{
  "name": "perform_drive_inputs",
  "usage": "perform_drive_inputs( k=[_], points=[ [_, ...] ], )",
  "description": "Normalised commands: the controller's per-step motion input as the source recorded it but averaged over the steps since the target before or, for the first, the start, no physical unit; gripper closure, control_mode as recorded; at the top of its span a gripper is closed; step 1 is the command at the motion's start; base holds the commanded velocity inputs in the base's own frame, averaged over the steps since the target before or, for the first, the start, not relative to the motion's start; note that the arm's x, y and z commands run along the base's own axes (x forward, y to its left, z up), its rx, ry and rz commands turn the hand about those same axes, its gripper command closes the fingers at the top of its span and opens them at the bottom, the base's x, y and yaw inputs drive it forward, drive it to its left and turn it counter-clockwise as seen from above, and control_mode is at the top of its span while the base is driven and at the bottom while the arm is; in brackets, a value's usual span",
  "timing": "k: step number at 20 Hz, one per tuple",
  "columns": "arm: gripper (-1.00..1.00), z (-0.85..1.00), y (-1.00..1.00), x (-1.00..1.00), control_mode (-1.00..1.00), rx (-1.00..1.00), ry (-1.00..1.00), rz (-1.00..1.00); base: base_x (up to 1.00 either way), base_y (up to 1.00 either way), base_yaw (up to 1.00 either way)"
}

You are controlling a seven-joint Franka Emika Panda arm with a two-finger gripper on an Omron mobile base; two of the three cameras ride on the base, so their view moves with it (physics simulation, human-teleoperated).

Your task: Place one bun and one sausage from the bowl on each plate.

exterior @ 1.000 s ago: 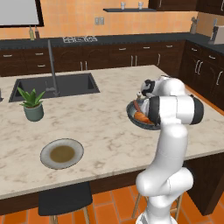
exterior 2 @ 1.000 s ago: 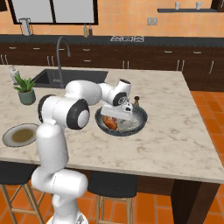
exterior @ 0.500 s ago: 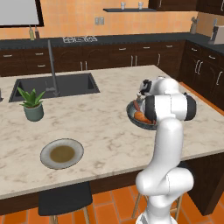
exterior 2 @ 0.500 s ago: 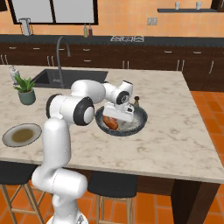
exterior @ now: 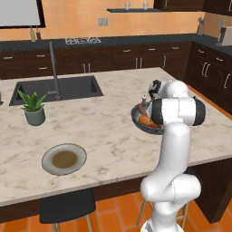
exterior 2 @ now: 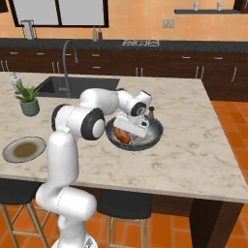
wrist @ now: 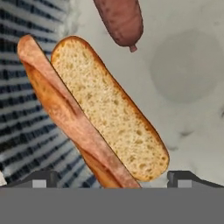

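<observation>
Directly below end effector [wrist: 111,181]: bun [wrist: 109,109].

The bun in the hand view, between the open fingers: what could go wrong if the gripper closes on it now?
1. The bun lies slanted across the open gripper, so the fingers may catch only its lower end, and it could swing or slip.
2. A sausage lies close beyond its far end; a shifted bun may push it.
3. The olive-brown plate sits far across the counter from the bowl, so a weak grip may fail on the way.
</observation>
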Motion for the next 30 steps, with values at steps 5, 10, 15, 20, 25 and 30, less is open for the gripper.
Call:
perform_drive_inputs(
  k=[5,10,15,20,25,30],
  points=[
    [-1.0,-0.23,-0.06,0.07,-1.0,-0.01,-0.05,0.0,0.0,0.0,0.0],
    [1.0,-0.36,0.02,0.0,-1.0,-0.06,0.0,0.0,0.0,0.0,0.0],
    [1.0,0.0,0.0,0.0,-1.0,0.0,-0.01,0.0,0.0,0.0,0.0],
    [1.0,0.49,0.2,-0.02,-1.0,0.0,-0.08,0.0,0.0,0.0,0.0],
    [1.0,0.71,0.78,-0.66,-1.0,0.0,-0.16,0.0,0.0,0.0,0.0],
    [1.0,0.67,1.0,-0.95,-1.0,-0.03,-0.24,0.0,0.0,0.0,0.0]
  ],
)
